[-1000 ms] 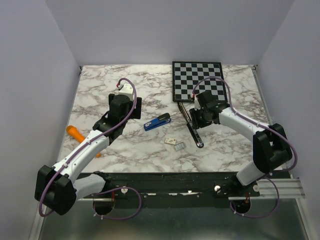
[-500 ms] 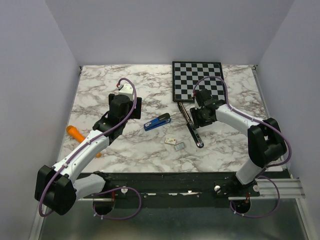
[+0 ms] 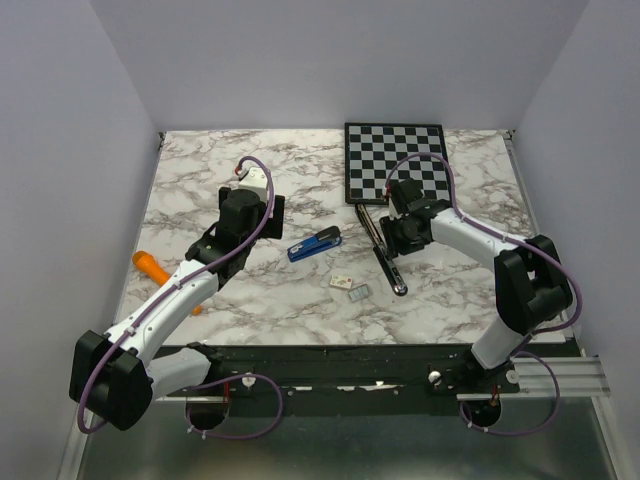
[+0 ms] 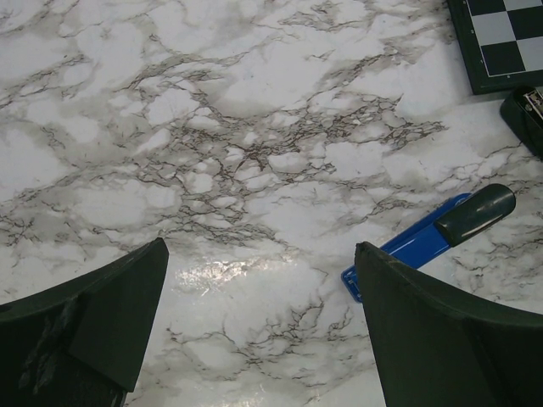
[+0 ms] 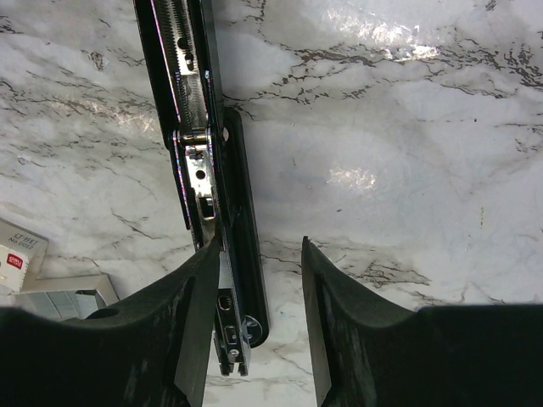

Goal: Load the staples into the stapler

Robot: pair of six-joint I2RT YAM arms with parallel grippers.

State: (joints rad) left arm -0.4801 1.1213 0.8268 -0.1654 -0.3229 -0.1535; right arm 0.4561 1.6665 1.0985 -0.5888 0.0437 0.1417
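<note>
A black stapler lies opened flat on the marble table, its metal rail showing in the right wrist view. My right gripper is open low over the stapler's near end. Its left finger overlaps the rail and the black base sits between the fingers. The staples are a small grey block beside a tiny white box; both show at the left edge of the right wrist view, staples and box. My left gripper is open and empty over bare marble.
A blue stapler lies mid-table, just right of my left gripper. A black-and-white checkerboard sits at the back right. An orange object lies near the left edge, partly under my left arm.
My right arm has shifted slightly, its elbow drawing in and the gripper settling over the black stapler. The left arm has not moved.
</note>
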